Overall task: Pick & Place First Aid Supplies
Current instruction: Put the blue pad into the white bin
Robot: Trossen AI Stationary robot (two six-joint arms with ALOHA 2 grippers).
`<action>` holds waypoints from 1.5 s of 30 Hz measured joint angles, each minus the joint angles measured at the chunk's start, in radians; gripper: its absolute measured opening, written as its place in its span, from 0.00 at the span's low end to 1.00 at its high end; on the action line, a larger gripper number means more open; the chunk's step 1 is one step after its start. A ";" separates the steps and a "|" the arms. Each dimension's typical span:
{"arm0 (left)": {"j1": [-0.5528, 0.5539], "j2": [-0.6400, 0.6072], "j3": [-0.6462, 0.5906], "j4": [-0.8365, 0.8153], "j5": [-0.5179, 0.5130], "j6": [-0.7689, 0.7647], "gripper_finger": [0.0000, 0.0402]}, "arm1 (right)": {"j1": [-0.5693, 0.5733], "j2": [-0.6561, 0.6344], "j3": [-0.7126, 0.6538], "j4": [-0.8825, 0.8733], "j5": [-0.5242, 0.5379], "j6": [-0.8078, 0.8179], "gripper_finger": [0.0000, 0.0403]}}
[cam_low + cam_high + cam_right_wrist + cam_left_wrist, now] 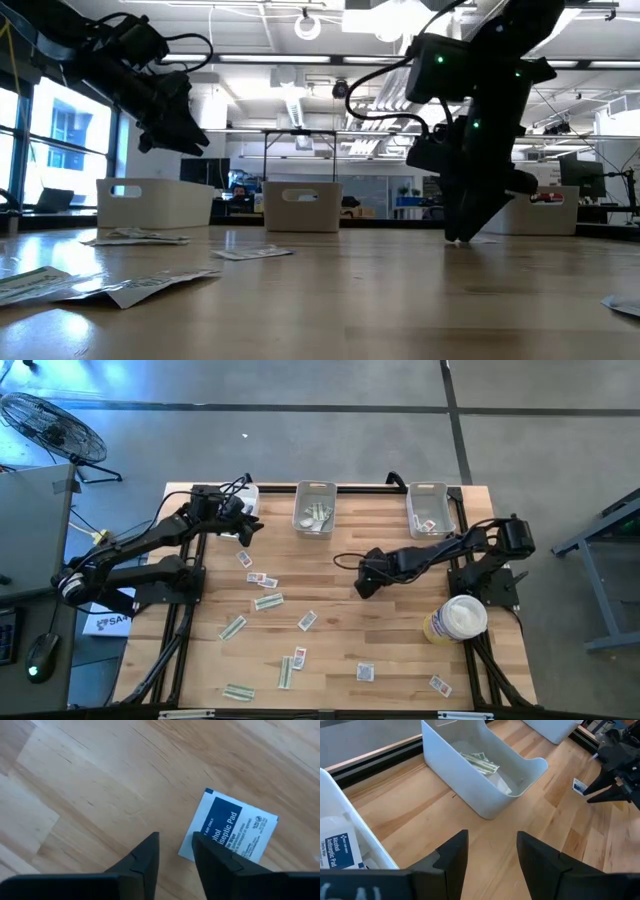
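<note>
Small flat packets lie scattered on the wooden table: white squarish ones (262, 579) and pale green strips (268, 601). My right gripper (362, 582) points down at mid-table, its tips near the wood (460, 236), open by a narrow gap (175, 855). A white packet with a blue mark (230, 832) lies flat partly in that gap, partly under one finger. My left gripper (247, 522) hangs open (492, 855) above the table's far left, between the left bin (350, 820) and the middle bin (485, 775). The middle bin holds green strips (480, 762). My right gripper comes from above, pointing down. One finger (220, 865) overlaps the white packet's edge (197, 845), and a corner of the packet shows between the two fingers. The packet lies flat on the table. I cannot tell whether the finger touches it.
Three white bins stand along the far edge: left (240, 498), middle (315, 508), right (430, 508). A white-and-yellow round tub (458, 620) stands near the right edge, beside the right arm's base. More packets lie toward the near edge (365, 672). Bare wood shows at mid-table.
</note>
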 joint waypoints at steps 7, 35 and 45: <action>0.000 0.000 0.000 0.000 0.000 0.000 0.41 | 0.001 0.000 -0.005 -0.037 0.047 -0.026 0.16; -0.180 0.000 -0.001 0.107 -0.014 -0.002 0.41 | 0.060 0.027 0.156 -0.080 0.086 -0.228 0.00; -0.384 0.000 -0.001 0.132 -0.169 -0.003 0.41 | 0.055 0.025 0.164 -0.259 0.084 -0.183 0.10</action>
